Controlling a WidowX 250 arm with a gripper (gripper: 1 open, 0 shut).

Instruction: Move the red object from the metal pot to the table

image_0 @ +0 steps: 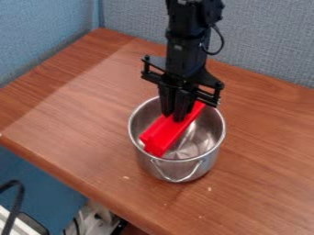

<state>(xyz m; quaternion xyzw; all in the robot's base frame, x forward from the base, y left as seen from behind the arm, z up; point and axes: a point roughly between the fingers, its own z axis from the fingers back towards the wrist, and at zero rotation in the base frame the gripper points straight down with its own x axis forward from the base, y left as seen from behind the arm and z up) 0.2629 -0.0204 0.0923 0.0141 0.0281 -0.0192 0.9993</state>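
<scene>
The metal pot (pixel 208 154) stands on the wooden table (pixel 73 87), near its front right edge. A bright red object (pixel 166 133) leans tilted inside it, lower end over the pot's left rim, upper end rising toward the middle. My black gripper (pixel 181 108) reaches straight down into the pot and is shut on the red object's upper end. The thin wire handle (pixel 185 176) hangs at the pot's front.
A blue fabric wall (pixel 73 18) backs the table. The table's front edge (pixel 61 158) runs diagonally just left of the pot, with floor and cables below it. Bare wood spreads to the left and behind the pot.
</scene>
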